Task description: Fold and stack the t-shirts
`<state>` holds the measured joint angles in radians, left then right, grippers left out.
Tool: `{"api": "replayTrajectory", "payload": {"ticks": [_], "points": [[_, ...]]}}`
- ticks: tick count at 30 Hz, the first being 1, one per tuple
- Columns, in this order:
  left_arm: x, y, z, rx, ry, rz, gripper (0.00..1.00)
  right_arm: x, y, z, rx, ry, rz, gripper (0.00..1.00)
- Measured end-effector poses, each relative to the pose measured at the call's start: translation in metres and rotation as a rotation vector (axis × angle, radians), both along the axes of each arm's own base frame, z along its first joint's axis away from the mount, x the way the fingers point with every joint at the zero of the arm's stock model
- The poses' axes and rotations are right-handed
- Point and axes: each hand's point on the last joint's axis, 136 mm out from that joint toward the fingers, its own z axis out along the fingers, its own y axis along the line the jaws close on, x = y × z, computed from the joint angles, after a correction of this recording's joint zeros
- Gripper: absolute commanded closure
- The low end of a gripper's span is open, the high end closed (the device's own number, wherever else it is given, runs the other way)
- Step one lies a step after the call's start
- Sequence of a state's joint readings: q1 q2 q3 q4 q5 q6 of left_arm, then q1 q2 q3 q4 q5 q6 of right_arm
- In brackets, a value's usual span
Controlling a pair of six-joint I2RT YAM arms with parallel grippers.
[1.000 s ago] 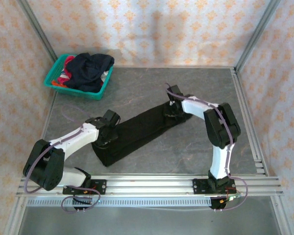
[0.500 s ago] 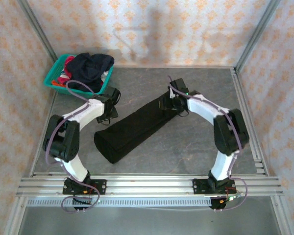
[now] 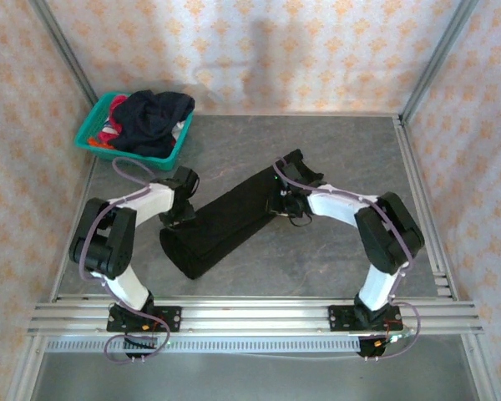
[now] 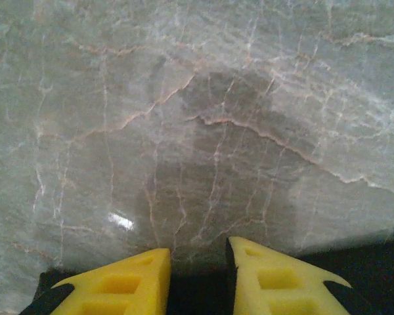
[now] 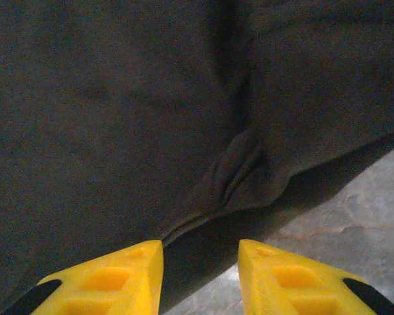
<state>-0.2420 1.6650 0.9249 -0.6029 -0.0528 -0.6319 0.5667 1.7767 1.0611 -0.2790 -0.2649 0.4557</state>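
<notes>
On the stone-patterned table [image 3: 342, 150], a black t-shirt [image 3: 225, 221] lies folded into a long strip. It is flanked by the left gripper [image 4: 196, 275] and right gripper [image 5: 200, 272], both parted and empty; each end is best pinched squarely before the next fold.

Basket [image 3: 96, 134] shirts [image 3: 154, 117] tangled; their outlines unclear.

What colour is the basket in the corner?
Teal green basket, seen best from the top camera, with dark and red-pink shirts piled inside.
</notes>
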Motion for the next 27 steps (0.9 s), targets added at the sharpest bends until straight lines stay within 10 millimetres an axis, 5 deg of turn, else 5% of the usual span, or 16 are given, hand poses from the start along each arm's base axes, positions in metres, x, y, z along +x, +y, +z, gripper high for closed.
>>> {"api": "replayTrajectory", "payload": {"ticks": [13,22,27], "points": [[-0.041,-0.038,-0.003,-0.011,-0.058,-0.027,0.73,0.100,-0.036,-0.011,-0.033,-0.023,-0.105,0.74],[-0.052,-0.089,-0.003,-0.027,-0.046,-0.087,0.71,0.196,-0.028,-0.006,-0.020,-0.100,-0.095,0.73],[-0.043,-0.130,0.001,-0.060,-0.044,-0.133,0.69,0.210,-0.018,-0.001,0.001,-0.102,-0.072,0.69]]}}
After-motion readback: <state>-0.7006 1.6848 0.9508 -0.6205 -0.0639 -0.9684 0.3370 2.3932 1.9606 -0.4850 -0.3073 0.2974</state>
